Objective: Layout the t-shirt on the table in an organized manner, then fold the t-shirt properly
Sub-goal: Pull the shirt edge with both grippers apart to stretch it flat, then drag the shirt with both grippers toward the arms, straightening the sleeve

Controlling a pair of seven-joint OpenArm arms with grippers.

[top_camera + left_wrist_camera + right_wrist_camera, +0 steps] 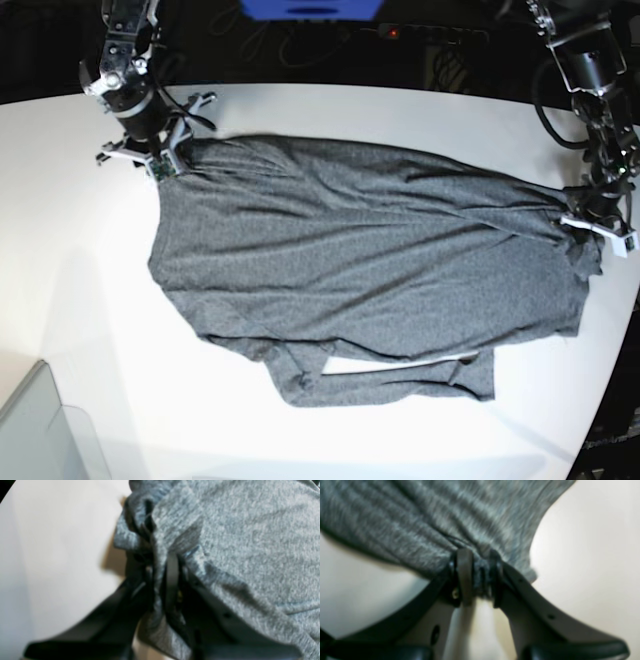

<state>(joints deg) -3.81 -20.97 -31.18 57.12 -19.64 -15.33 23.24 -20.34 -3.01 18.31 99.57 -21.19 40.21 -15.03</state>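
Observation:
The dark-grey t-shirt (370, 270) lies spread and wrinkled across the white table (80, 280), stretched from back left to right, with a sleeve folded along its near edge. My right gripper (165, 165) sits at the shirt's back-left corner. In the right wrist view its fingers (465, 570) pinch a bunched edge of the cloth (420, 517). My left gripper (592, 225) is at the shirt's right end, by the table's curved edge. Close up, that gripper (162, 562) is shut on a gathered fold of the fabric (237, 530).
A translucent grey bin corner (40, 430) stands at the table's near left. A blue object (310, 8) and cables lie beyond the far edge. The table's curved edge runs close past the left gripper on the right.

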